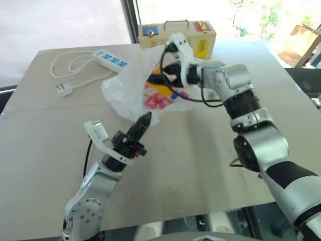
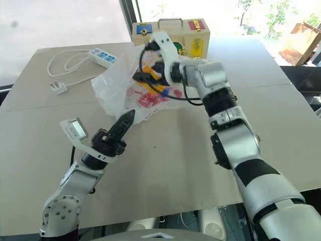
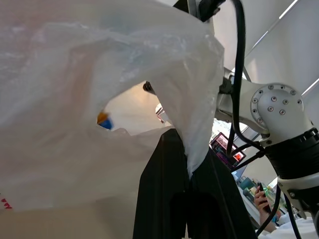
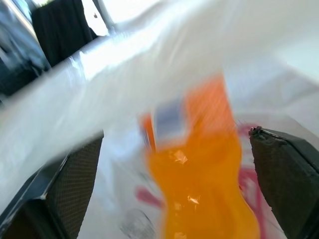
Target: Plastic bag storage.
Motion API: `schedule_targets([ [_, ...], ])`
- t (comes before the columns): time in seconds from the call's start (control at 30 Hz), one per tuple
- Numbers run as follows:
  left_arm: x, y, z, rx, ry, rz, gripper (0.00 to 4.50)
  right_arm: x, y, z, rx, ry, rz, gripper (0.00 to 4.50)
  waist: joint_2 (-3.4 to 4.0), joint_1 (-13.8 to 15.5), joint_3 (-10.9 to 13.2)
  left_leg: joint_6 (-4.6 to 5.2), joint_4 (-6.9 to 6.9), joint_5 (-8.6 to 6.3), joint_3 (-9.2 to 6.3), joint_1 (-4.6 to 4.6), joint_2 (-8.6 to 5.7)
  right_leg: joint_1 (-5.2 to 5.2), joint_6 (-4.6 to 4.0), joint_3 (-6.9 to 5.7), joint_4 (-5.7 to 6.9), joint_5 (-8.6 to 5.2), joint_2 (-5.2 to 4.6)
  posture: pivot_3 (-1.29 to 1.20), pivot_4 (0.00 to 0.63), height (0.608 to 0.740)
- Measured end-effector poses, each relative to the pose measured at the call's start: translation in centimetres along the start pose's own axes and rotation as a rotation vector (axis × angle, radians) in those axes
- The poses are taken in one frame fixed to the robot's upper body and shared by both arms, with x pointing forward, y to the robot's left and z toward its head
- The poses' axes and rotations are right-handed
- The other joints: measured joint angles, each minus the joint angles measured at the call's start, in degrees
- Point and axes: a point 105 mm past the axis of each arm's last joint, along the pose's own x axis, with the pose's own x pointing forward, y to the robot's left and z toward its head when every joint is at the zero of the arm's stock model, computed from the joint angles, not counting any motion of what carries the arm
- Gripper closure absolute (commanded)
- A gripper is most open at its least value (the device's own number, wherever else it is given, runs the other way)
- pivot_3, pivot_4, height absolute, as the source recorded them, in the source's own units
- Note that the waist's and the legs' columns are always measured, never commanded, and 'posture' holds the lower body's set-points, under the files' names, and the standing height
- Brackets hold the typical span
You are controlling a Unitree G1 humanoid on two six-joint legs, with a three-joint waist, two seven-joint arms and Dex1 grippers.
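Note:
The plastic bag [image 1: 125, 90], crinkled translucent white film with red print, lies on the table in front of the wooden toy box [image 1: 176, 33]. My left gripper [image 1: 144, 119] is shut on the plastic bag's near edge; in the left wrist view the film [image 3: 99, 99] runs down between its closed fingertips [image 3: 169, 149] and is lifted into an arch. My right gripper [image 4: 174, 179] is at the bag's far side, open, its fingers [image 4: 75, 184] wide apart. An orange thing with a blue label [image 4: 199, 189] shows ahead between them, against the film.
A white power strip [image 1: 111, 59] with its coiled cord and plug [image 1: 64, 89] lies at the table's far left. The toy box stands at the far edge, close behind my right wrist. Bare tabletop [image 1: 190, 160] stretches across the near half.

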Motion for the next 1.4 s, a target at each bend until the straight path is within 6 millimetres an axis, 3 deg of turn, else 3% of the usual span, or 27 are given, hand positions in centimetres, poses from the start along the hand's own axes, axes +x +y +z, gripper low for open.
schedule_targets([
  [0.2, 0.0, 0.1, 0.3, 0.011, -0.028, 0.008, 4.50, -0.2, -1.8, -3.4, -0.002, 0.072, -0.063, 0.03, 0.02, -0.14, 0.00, 0.02, 0.03, 0.00, -0.02, 0.04, 0.00, 0.01, -0.01, -0.03, 0.14, 0.01, 0.02, 0.00, 0.150, 0.739],
  [0.23, 0.0, 0.1, 0.3, 0.010, -0.031, 0.010, 4.50, -0.9, -2.6, -4.9, -0.034, 0.108, -0.083, 0.03, 0.02, -0.14, 0.00, 0.01, 0.04, 0.01, -0.02, 0.03, 0.00, 0.00, 0.00, -0.03, 0.15, 0.01, 0.02, 0.00, 0.150, 0.739],
  [0.33, 0.0, 0.2, 0.4, 0.013, -0.033, 0.015, 4.50, -3.2, -3.2, -6.2, -0.123, 0.135, -0.049, 0.03, 0.05, -0.14, 0.01, 0.01, 0.09, 0.01, -0.02, -0.08, 0.00, -0.06, 0.01, -0.04, 0.13, 0.01, 0.03, 0.00, 0.150, 0.739],
  [0.47, -0.1, 0.5, 0.5, 0.017, -0.036, 0.023, 4.50, -7.4, -2.2, -5.1, -0.291, 0.123, 0.064, 0.03, 0.05, -0.15, 0.01, 0.07, 0.14, -0.03, -0.12, -0.19, 0.02, -0.08, 0.03, -0.14, 0.06, 0.02, 0.02, 0.00, 0.150, 0.739],
  [0.57, -0.1, 0.7, 0.6, 0.019, -0.037, 0.031, 4.50, -11.1, -1.1, -5.5, -0.378, 0.147, 0.155, 0.03, 0.04, -0.06, 0.01, 0.24, 0.16, -0.13, -0.17, -0.19, 0.03, -0.05, 0.03, -0.19, 0.04, 0.02, 0.00, 0.00, 0.150, 0.739],
  [0.63, -0.1, 0.8, 0.7, 0.021, -0.038, 0.031, 4.50, -13.5, -2.5, -6.0, -0.402, 0.174, 0.091, 0.03, 0.04, -0.03, 0.01, 0.25, 0.22, -0.13, -0.16, -0.17, 0.03, -0.02, 0.03, -0.18, 0.08, 0.03, 0.00, 0.00, 0.150, 0.739],
  [0.7, -0.1, 0.8, 0.6, 0.022, -0.034, 0.031, 4.50, -15.7, -4.8, -4.7, -0.400, 0.135, -0.056, 0.03, 0.06, -0.18, 0.03, 0.24, 0.25, -0.11, -0.03, -0.12, 0.04, -0.02, 0.05, -0.04, 0.09, 0.04, 0.02, 0.00, 0.150, 0.739],
  [0.83, -0.1, 0.8, 0.6, 0.025, -0.027, 0.028, 4.50, -17.8, -6.4, -1.4, -0.413, 0.018, -0.212, 0.03, 0.06, -0.28, 0.02, 0.24, 0.19, -0.11, 0.11, 0.25, 0.14, 0.28, 0.04, 0.10, 0.09, 0.03, 0.12, 0.00, 0.150, 0.739],
  [0.93, 0.1, 0.9, 0.6, 0.022, -0.019, 0.023, 4.50, -17.4, -6.9, -1.3, -0.399, 0.001, -0.260, 0.03, 0.04, -0.25, 0.01, 0.24, 0.19, -0.11, 0.12, 0.28, 0.15, 0.31, 0.04, 0.11, 0.09, 0.03, 0.12, 0.00, 0.150, 0.739],
  [1.1, 0.6, 0.9, 0.6, 0.020, -0.015, 0.006, 4.50, -14.2, -8.4, -4.1, -0.312, 0.039, -0.311, 0.03, 0.05, -0.07, 0.01, 0.16, 0.20, -0.06, 0.15, 0.24, 0.12, 0.27, 0.05, 0.15, 0.11, 0.04, 0.11, 0.00, 0.150, 0.739],
  [1.3, 0.8, 1.0, 0.6, 0.019, -0.019, 0.006, 4.50, -13.2, -9.6, -3.3, -0.331, 0.006, -0.373, 0.03, 0.05, 0.05, 0.01, 0.05, 0.19, 0.00, 0.12, 0.21, 0.08, 0.26, 0.05, 0.10, 0.07, 0.04, 0.07, 0.00, 0.150, 0.739],
  [1.4, 0.7, 1.2, 0.7, 0.037, -0.022, 0.017, 4.50, -12.9, -9.5, -3.6, -0.292, -0.014, -0.342, 1.33, 0.06, -0.03, 0.02, 0.07, 0.16, -0.01, 0.12, 0.21, 0.09, 0.24, 0.05, 0.11, 0.08, 0.04, 0.08, 0.00, 0.150, 0.739],
])
